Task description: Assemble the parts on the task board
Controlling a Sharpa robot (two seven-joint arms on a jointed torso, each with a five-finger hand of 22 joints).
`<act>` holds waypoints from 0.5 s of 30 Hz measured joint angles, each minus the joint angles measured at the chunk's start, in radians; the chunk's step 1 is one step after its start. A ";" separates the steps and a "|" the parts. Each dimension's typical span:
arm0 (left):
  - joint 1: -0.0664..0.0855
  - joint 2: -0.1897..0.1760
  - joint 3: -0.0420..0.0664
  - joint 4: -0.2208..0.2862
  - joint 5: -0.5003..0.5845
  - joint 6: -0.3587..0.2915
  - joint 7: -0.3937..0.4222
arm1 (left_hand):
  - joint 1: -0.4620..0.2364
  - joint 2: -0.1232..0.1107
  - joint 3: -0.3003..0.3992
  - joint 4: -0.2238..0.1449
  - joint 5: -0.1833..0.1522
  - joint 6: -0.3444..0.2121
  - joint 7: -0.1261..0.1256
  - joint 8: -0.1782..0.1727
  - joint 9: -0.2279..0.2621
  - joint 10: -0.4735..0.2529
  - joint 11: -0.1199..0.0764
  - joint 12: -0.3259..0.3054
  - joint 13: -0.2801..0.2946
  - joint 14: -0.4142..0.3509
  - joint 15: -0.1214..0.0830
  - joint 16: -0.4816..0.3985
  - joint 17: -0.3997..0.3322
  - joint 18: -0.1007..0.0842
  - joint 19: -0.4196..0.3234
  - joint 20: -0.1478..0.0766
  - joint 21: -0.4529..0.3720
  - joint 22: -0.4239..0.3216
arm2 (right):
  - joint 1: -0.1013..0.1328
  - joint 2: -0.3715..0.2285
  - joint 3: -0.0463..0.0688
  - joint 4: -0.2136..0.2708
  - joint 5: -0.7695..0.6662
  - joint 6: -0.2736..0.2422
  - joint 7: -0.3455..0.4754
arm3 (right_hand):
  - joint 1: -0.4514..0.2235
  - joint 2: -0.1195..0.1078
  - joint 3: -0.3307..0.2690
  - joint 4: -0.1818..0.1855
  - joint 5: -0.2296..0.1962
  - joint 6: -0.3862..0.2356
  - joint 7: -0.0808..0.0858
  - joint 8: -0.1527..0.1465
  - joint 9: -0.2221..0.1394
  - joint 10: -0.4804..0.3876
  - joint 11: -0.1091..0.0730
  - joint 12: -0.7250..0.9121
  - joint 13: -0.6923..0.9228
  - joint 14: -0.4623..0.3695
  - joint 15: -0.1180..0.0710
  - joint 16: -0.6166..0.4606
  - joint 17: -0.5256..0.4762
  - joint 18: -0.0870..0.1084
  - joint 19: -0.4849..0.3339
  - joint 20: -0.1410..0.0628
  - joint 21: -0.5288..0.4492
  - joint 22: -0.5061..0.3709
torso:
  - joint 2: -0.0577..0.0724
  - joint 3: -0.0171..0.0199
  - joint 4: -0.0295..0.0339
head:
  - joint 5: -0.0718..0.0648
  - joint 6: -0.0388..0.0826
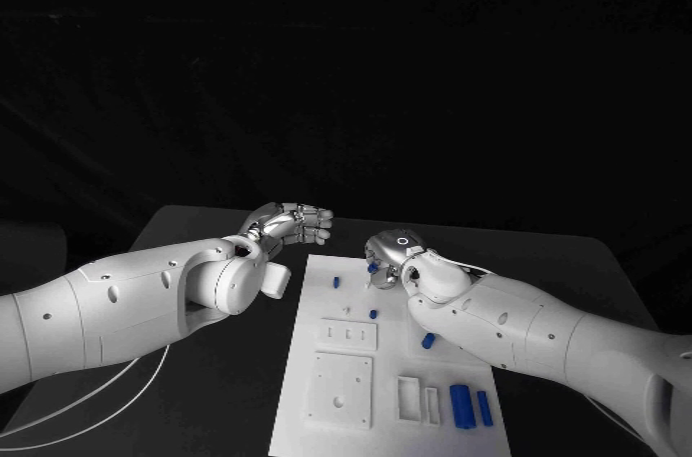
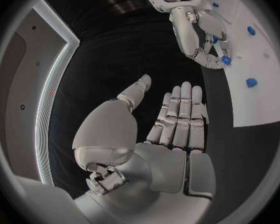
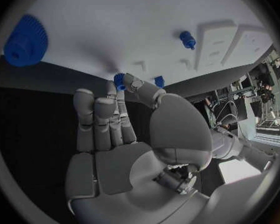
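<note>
- My right hand [image 1: 391, 249] sits just right of centre in the head view, over the far end of the white rectangular task board [image 1: 378, 417], pinching a small blue toothed plastic part [image 3: 119, 80] between thumb and a fingertip; my other fingers are bent beside it.
- My left hand [image 1: 287, 223] is a little left of centre, above the black table [image 1: 216, 397] beside the board's far left corner, holding nothing, fingers straight and close together, thumb apart.
- A larger blue gear [image 3: 25, 41] lies on the board at the upper left of the right wrist picture.
- More blue parts lie along the board: one small peg [image 1: 338, 281] near the far end, two long bars [image 1: 462, 405] at the lower right.
</note>
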 measured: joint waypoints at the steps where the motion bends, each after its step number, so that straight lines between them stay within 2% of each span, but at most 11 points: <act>1: 0.000 0.000 0.000 0.000 0.000 0.000 0.000 | 0.000 0.000 0.000 0.000 0.000 0.000 0.000 0.000 0.000 0.000 0.000 0.000 0.000 0.000 0.000 0.000 0.000 0.000 0.000 0.000 0.000 0.000 | 0.000 0.001 -0.001 -0.001 0.002 0.000 0.000 | 0.001 -0.002 0.000 0.000 0.000 -0.010 0.003 -0.006 -0.002 -0.013 0.002 -0.003 -0.003 -0.005 0.002 0.000 -0.001 0.000 0.000 0.000 0.000 0.000 | 0.000 0.0000 0.0000 | -0.001 0.000; 6: 0.000 0.001 0.000 -0.002 0.000 0.000 -0.001 | 0.000 0.000 0.000 0.000 0.000 0.000 0.000 0.000 -0.001 -0.002 0.002 0.000 0.000 0.000 0.000 0.000 0.000 0.000 0.000 0.000 0.000 0.000 | -0.001 0.003 -0.002 -0.002 0.013 0.000 0.002 | 0.000 -0.025 -0.007 0.007 0.001 -0.055 0.023 -0.031 -0.015 -0.076 0.019 0.000 -0.022 -0.001 0.023 0.000 -0.007 -0.005 0.000 0.000 -0.008 -0.001 | 0.000 0.0001 -0.0001 | -0.002 0.001; 9: 0.000 0.001 0.000 -0.003 0.000 0.000 -0.001 | 0.000 0.000 0.000 0.000 0.000 0.000 0.000 0.000 -0.001 -0.004 0.004 0.000 -0.001 0.000 0.000 0.000 0.000 0.000 0.000 0.000 0.000 0.000 | -0.001 0.003 -0.002 -0.002 0.018 -0.002 0.002 | 0.000 -0.038 -0.012 0.010 0.001 -0.064 0.028 -0.036 -0.017 -0.093 0.026 0.000 -0.028 -0.002 0.024 0.000 -0.010 -0.005 0.002 -0.002 -0.012 -0.003 | 0.000 0.0000 -0.0001 | -0.002 0.002; 13: 0.000 0.000 0.000 -0.003 0.000 0.000 -0.002 | 0.000 0.000 0.000 0.000 0.000 0.000 0.000 0.000 -0.001 -0.004 0.004 0.000 -0.001 0.000 0.000 0.000 0.001 0.000 0.000 0.000 0.000 0.000 | -0.001 0.000 -0.003 -0.002 0.025 -0.007 0.003 | 0.006 -0.043 -0.015 0.013 0.001 -0.071 0.035 -0.043 -0.021 -0.108 0.030 0.000 -0.036 -0.006 0.030 0.000 -0.014 -0.007 0.002 -0.002 -0.020 -0.004 | 0.000 0.0000 -0.0001 | -0.003 0.001; 15: 0.000 0.000 0.000 -0.003 0.000 0.000 -0.003 | 0.000 0.000 0.000 0.000 0.000 0.000 0.000 0.000 -0.001 -0.004 0.004 0.000 -0.001 0.000 0.000 0.000 0.001 0.000 0.000 0.000 0.000 0.000 | -0.001 0.000 -0.003 -0.003 0.028 -0.011 0.003 | 0.013 -0.050 -0.015 0.013 0.001 -0.083 0.038 -0.049 -0.023 -0.123 0.034 0.000 -0.041 -0.006 0.036 0.000 -0.017 -0.015 0.002 -0.002 -0.026 -0.006 | 0.000 0.0001 -0.0004 | -0.003 0.001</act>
